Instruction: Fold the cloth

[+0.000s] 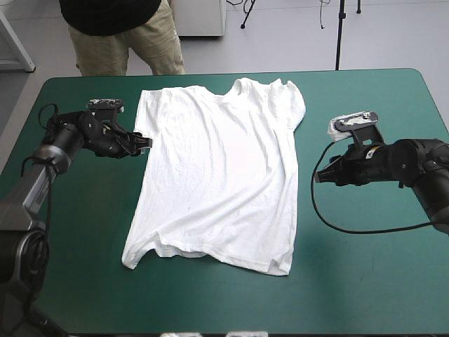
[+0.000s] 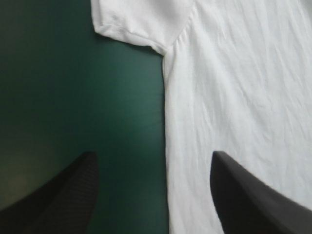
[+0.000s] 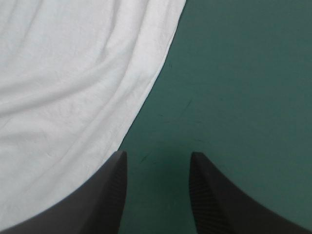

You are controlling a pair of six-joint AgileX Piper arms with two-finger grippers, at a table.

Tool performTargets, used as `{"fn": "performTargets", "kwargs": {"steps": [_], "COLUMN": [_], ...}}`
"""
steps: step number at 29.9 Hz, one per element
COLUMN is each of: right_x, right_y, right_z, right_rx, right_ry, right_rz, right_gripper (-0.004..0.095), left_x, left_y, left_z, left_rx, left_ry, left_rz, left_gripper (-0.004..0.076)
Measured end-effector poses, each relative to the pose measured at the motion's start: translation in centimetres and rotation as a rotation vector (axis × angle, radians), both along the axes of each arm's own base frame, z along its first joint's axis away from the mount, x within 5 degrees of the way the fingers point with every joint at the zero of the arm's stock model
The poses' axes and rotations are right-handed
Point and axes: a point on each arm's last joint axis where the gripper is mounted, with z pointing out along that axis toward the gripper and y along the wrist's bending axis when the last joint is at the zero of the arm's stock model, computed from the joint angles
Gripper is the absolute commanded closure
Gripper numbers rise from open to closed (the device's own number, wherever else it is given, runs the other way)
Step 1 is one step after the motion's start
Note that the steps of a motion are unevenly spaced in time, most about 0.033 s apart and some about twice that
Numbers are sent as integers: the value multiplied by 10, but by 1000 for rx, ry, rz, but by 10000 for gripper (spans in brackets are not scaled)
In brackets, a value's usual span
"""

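The white T-shirt (image 1: 217, 175) lies spread flat in the middle of the teal-green table, collar toward the far edge, hem toward the near edge. My left gripper (image 1: 144, 143) sits at the shirt's left side edge below the sleeve, fingers open. In the left wrist view the T-shirt (image 2: 234, 97) side edge runs between the open black fingers (image 2: 68, 190), one over the cover and one over the cloth. My right gripper (image 1: 319, 175) hovers just off the shirt's right edge, open. In the right wrist view the T-shirt (image 3: 73, 97) edge passes one finger (image 3: 105, 195).
Bare teal-green cover (image 1: 365, 281) surrounds the shirt on the left, right and near sides. A person stands beyond the far edge of the table, not over it.
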Motion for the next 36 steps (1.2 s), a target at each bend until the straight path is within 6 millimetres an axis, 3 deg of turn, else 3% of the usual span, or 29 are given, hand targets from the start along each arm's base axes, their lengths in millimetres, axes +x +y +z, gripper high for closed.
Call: {"fn": "performTargets", "kwargs": {"steps": [8, 15, 18, 21, 25, 32, 36], "right_x": [16, 21, 22, 22, 23, 32, 56], "right_y": [3, 3, 4, 4, 5, 5, 9], "right_z": [-20, -22, -22, -22, -22, -21, -24], "right_rx": [-14, -7, 1, 6, 6, 1, -13], "right_ry": [71, 53, 46, 43, 43, 8, 13], "right_rz": [2, -5, -8, -9, -6, -4, 13], "right_gripper": [507, 507, 508, 508, 507, 496, 453], "left_x": [50, 60, 62, 64, 66, 67, 67], "left_y": [-5, -18, -27, -29, -28, -28, -29], "left_z": [-37, -61, -65, -68, -70, -71, -71], "left_rx": [-11, -7, 5, 17, 45, 62, 61], "left_ry": [129, 171, 173, 176, 177, 172, 171], "left_rz": [-46, -122, -151, -167, -178, -186, -188], "left_gripper": [251, 262, 321, 432, 727, 733, 733]}}
